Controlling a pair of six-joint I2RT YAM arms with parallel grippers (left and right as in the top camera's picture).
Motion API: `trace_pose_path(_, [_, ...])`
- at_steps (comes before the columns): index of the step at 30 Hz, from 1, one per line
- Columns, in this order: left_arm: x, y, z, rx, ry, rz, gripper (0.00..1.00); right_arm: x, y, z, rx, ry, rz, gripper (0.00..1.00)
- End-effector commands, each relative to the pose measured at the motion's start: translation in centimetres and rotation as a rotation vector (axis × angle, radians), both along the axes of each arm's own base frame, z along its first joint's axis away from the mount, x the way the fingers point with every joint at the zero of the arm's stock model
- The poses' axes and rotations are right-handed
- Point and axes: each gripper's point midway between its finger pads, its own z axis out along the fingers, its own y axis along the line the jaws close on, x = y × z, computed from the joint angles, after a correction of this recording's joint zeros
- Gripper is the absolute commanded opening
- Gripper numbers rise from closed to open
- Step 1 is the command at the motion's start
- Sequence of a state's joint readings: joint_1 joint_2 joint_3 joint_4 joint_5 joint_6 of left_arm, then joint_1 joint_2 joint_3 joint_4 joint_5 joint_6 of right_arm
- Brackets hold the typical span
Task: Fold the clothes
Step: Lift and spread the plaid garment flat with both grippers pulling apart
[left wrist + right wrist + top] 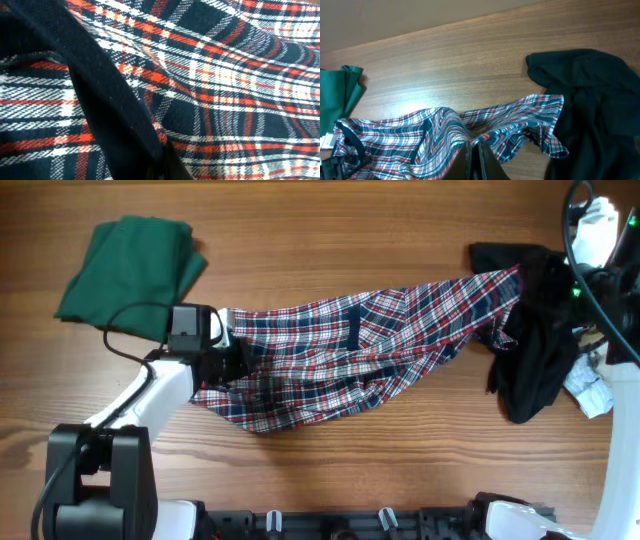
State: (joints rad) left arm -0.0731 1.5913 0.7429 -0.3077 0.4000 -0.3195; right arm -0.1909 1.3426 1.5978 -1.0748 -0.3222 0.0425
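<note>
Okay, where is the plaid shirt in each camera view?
Overhead: plaid shirt stretched across the middle.
Left wrist: plaid shirt fills the picture.
Right wrist: plaid shirt along the bottom.
Landmark: black garment at its right end, overhead and right wrist only.

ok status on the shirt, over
left gripper, right gripper shut on plaid shirt. stretched between them, not folded. black garment touching shirt's right end.
</note>
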Motion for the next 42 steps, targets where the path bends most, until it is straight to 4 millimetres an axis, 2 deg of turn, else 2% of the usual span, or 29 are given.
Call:
trace_pose_path(1, [2.5,-0.7,6.8,-0.042,-0.160,-0.002,0.04,0.2,0.3,0.7,-0.006,-0.022,0.023,0.04])
trace_pose_path(2, [3.4,-0.4,10.4,-0.028,-0.242,0.010,0.04,0.2,0.3,0.7,-0.005,-0.022,0.023,0.04])
trace_pose_path(4, [3.9,0.9,16.5,0.030,-0.367,0.056,0.04,0.2,0.3,0.7,-0.004,-0.021,0.023,0.04])
trace_pose_path(7, [2.4,3.8,23.9,0.152,-0.485,0.162,0.04,-0.5,0.5,1.1,-0.001,-0.023,0.024,0.04])
trace_pose_path(9, [0.7,5.5,27.5,0.213,-0.551,0.226,0.04,-1.2,0.6,1.7,0.001,-0.035,0.019,0.04])
trace_pose_path(11, [-0.7,6.8,29.9,0.258,-0.608,0.282,0.04,-2.4,0.6,2.4,-0.001,-0.048,0.009,0.04])
trace_pose_path(14, [-2.3,8.0,32.0,0.289,-0.675,0.336,0.04,-4.1,-0.1,3.2,0.003,-0.057,-0.034,0.04])
trace_pose_path(18, [-3.8,8.3,34.0,0.277,-0.725,0.362,0.04,-7.0,-2.2,4.2,-0.034,-0.031,-0.139,0.04])
trace_pose_path(21, [-5.1,8.8,35.9,0.292,-0.737,0.382,0.04,-8.7,-2.0,5.7,-0.038,-0.048,-0.150,0.04])
trace_pose_path(22, [-6.0,9.0,37.4,0.292,-0.752,0.389,0.04,-9.6,-1.7,6.9,-0.038,-0.066,-0.154,0.04])
trace_pose_path(26, [-8.5,9.2,41.2,0.280,-0.801,0.399,0.04,-12.8,-1.5,11.1,-0.067,-0.129,-0.203,0.04])
trace_pose_path(29, [-10.1,9.3,42.4,0.279,-0.804,0.400,0.04,-15.4,-1.5,12.6,-0.101,-0.149,-0.236,0.04])
trace_pose_path(31, [-10.9,9.4,42.4,0.283,-0.787,0.396,0.04,-16.4,-1.3,13.3,-0.089,-0.181,-0.258,0.04])
trace_pose_path(34, [-11.4,9.4,41.5,0.293,-0.743,0.389,0.04,-16.7,-1.2,13.4,-0.073,-0.187,-0.272,0.05])
trace_pose_path(36, [-11.2,9.7,40.1,0.301,-0.678,0.410,0.04,-16.0,-1.4,12.9,-0.069,-0.163,-0.272,0.04])
trace_pose_path(39, [-9.2,11.5,37.0,0.396,-0.537,0.495,0.04,-13.7,-2.2,11.1,-0.061,-0.074,-0.276,0.04])
trace_pose_path(42, [-4.5,11.3,32.9,0.452,-0.373,0.459,0.04,-9.9,-3.4,7.5,-0.044,0.082,-0.260,0.04])
